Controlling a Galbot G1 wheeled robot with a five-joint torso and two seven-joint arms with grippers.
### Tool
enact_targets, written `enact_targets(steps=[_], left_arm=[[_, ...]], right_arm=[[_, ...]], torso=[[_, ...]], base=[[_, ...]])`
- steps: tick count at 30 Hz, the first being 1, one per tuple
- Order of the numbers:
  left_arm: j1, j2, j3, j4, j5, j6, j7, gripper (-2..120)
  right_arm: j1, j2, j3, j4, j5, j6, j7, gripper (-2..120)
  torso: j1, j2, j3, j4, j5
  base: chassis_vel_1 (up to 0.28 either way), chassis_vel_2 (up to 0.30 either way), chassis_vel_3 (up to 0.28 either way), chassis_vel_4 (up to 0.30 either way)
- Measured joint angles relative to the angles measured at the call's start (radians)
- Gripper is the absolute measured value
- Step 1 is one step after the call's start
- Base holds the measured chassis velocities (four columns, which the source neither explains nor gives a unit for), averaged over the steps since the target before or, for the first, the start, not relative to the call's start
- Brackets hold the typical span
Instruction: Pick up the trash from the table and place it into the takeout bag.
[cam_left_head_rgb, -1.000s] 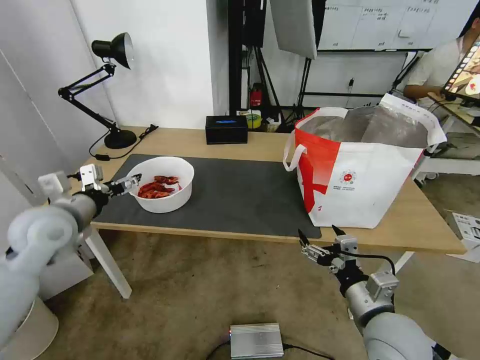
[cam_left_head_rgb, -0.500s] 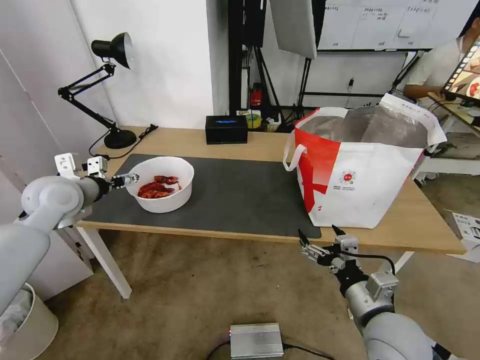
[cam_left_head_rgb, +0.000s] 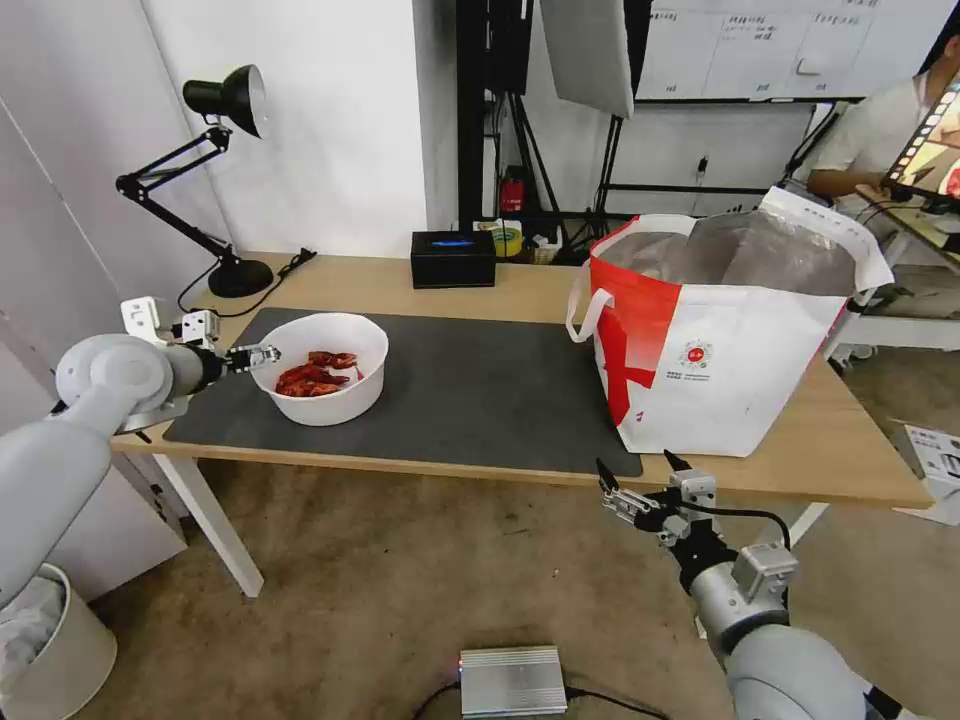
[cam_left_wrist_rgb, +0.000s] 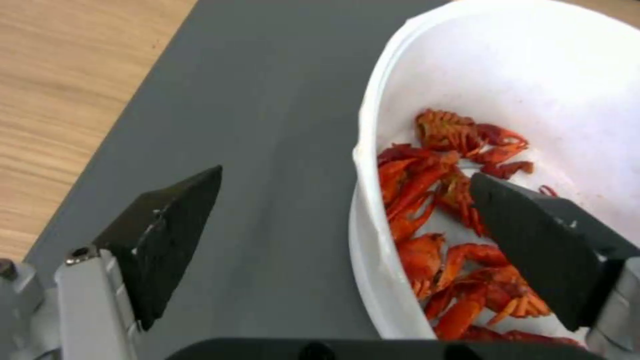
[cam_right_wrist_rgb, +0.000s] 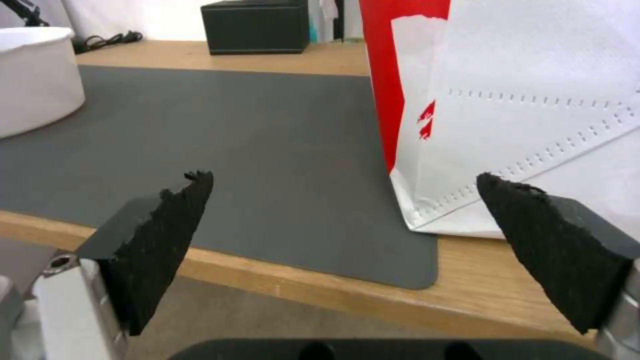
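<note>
At frame left on the light-wood table (cam_left_head_rgb: 420, 285), the left tool (cam_left_head_rgb: 262, 354) has closed in, open jaws now straddling the white round bowl of red crayfish shells (cam_left_head_rgb: 322, 380) (grasp apparently imminent); right tool (cam_left_head_rgb: 640, 478) waits open.

No legible text from my seat.
I see a small round red logo on the takeout bag (cam_left_head_rgb: 697, 355), its lettering too small to read.

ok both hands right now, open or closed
Left hand: open, straddling the bowl rim, not gripping yet.
Right hand: open, empty, at the table edge.
</note>
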Motion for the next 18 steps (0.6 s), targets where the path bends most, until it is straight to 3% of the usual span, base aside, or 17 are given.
enact_targets(steps=[5,18], left_arm=[[-0.011,-0.001,0.02,0.014,-0.001,-0.001,-0.002,100],[-0.038,0.014,0.068,0.024,-0.004,-0.003,-0.005,55]], right_arm=[[0.0,0.0,0.0,0.0,0.0,0.0,0.0,100],[0.0,0.0,0.0,0.0,0.0,0.0,0.0,100]], torso=[[0.0,0.0,0.0,0.0,0.0],[0.0,0.0,0.0,0.0,0.0]], base=[[0.0,0.0,0.0,0.0],[0.0,0.0,0.0,0.0]])
